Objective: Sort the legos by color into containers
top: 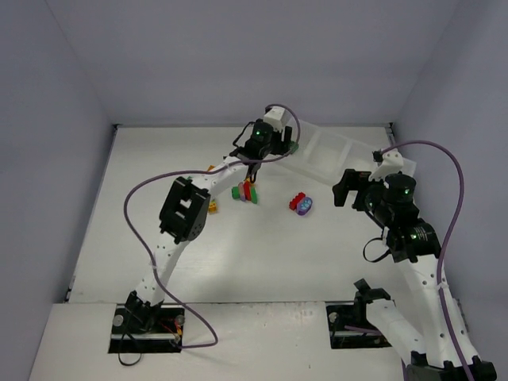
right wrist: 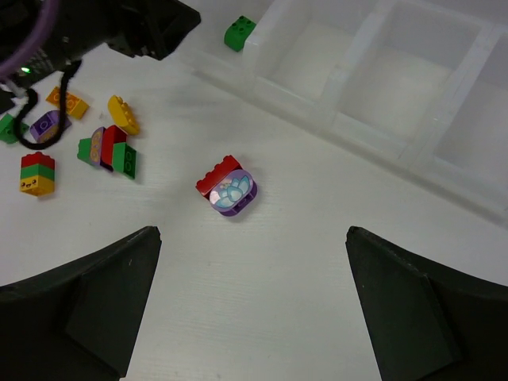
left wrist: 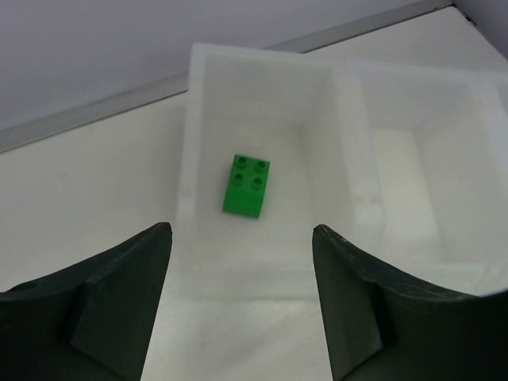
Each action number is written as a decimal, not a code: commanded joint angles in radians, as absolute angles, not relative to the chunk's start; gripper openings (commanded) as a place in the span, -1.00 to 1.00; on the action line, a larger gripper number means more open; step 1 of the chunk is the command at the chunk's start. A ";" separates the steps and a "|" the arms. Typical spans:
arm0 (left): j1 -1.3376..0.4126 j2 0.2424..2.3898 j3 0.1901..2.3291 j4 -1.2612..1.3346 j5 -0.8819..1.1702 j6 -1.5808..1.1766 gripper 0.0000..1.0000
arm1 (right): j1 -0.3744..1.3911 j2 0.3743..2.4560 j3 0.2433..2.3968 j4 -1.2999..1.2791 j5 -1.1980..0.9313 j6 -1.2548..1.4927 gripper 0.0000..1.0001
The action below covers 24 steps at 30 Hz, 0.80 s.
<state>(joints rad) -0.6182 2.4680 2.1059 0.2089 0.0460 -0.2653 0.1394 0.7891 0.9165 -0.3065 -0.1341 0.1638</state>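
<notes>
Pale grey-lilac walls [top: 238, 55] on three sides of a plain white table [top: 262, 262]

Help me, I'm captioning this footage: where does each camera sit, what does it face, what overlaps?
Top: above and behind the arms, looking down on the table; left gripper and right gripper show.
Left wrist: over the tray, looking down at a green brick in its end compartment; own open fingers show.
Right wrist: above the table, facing loose bricks and the tray; own open fingers show.
Shared: all three see the green brick.
</notes>
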 commanded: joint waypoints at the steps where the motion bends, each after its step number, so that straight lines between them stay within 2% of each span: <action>1: -0.560 2.157 2.008 0.235 -0.025 -0.281 0.31 | 0.147 0.781 0.937 -0.279 -0.161 0.153 1.00; 5: -0.471 1.971 1.751 0.118 -0.011 -0.290 0.31 | 0.149 0.770 0.931 -0.287 -0.156 0.143 1.00; 12: -0.286 1.747 1.484 -0.158 0.043 -0.161 0.31 | 0.152 0.756 0.928 -0.288 -0.156 0.141 1.00; 20: -0.115 1.808 1.433 -0.330 0.138 -0.091 0.30 | 0.153 0.762 0.925 -0.288 -0.158 0.138 1.00; 24: -0.097 1.851 1.427 -0.350 0.158 -0.077 0.29 | 0.153 0.758 0.923 -0.287 -0.153 0.141 1.00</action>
